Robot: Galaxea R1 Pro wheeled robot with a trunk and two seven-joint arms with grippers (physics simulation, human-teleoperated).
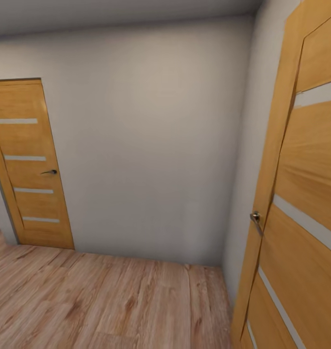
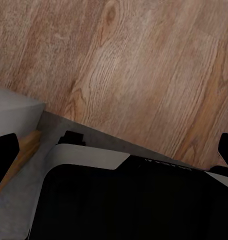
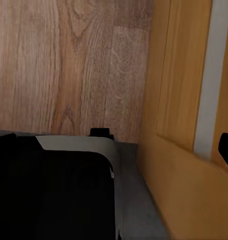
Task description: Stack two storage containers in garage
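Two wooden doors with pale horizontal glass strips stand in the head view: a closed door [image 1: 32, 165] far off in the grey-white wall [image 1: 151, 145], with a small dark lever handle [image 1: 50, 171], and an open door [image 1: 301, 203] close at the right edge, with a metal handle [image 1: 256, 218]. Light wood plank floor [image 1: 97, 300] runs between them. Neither storage container can be seen in any view, so I cannot tell where they are.

Only the wrist views look down at the robot's own body. From the left wrist, plank floor [image 2: 144, 65] lies beyond the fingers, and below them sits the robot's dark base [image 2: 134, 205] with a pale grey trim band [image 2: 88, 156]. One dark fingertip of the left gripper [image 2: 116, 152] shows at each side edge, well apart, so the fingers are spread with nothing between them.

From the right wrist, the open door's panel [image 3: 189, 110] with its pale strip [image 3: 211, 75] stands just beside the fingers, over the same planks and dark base. Of the right gripper [image 3: 114, 147], two dark tips show at opposite edges, likewise spread and holding nothing.
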